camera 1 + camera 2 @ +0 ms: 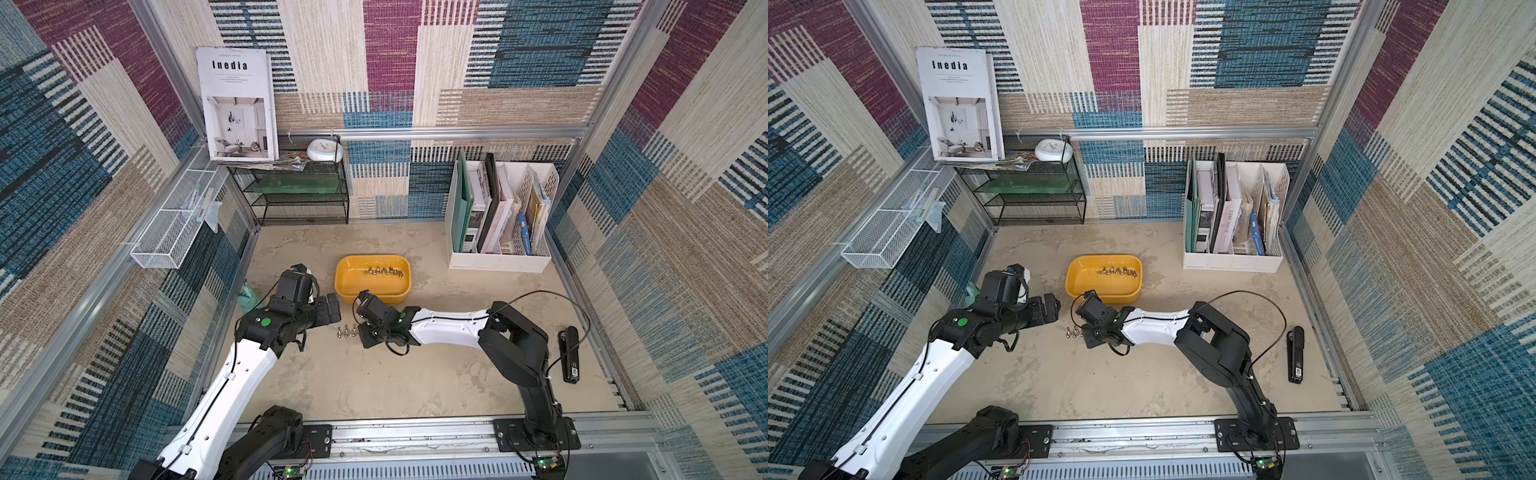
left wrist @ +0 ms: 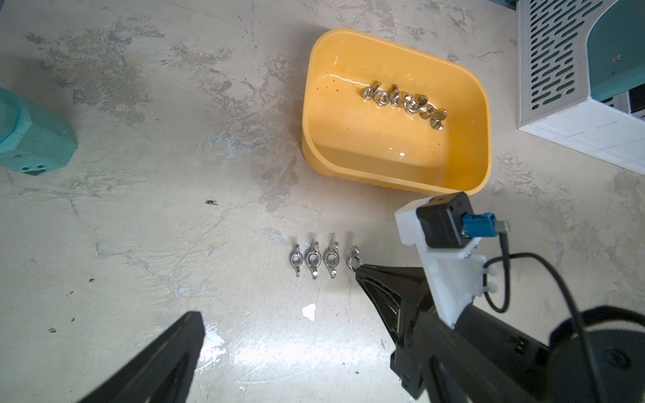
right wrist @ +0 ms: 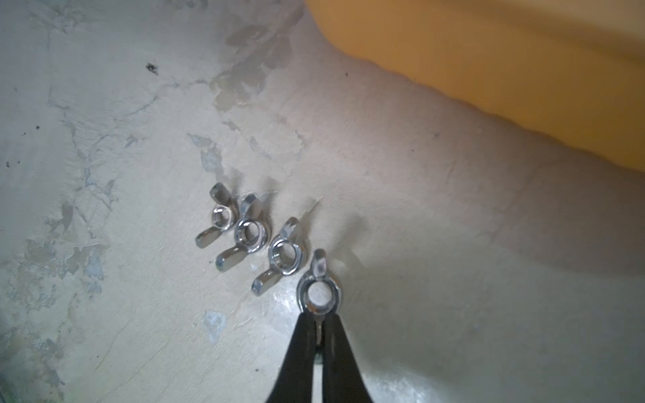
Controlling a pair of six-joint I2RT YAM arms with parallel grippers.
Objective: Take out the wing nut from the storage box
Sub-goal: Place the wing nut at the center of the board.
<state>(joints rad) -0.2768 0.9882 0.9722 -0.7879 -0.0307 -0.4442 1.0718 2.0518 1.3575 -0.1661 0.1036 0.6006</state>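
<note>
A wing nut (image 3: 318, 291) is pinched by one wing in the closed right gripper (image 3: 318, 319), low over the table (image 3: 453, 244). It is held at the end of a row of three nuts (image 3: 246, 232), apparently to be set down in line. The left gripper (image 1: 328, 309) is held wide open and empty nearby. About six nuts (image 2: 405, 103), bunched too tightly for a sure count, are left in the yellow storage box (image 2: 309, 115).
</note>
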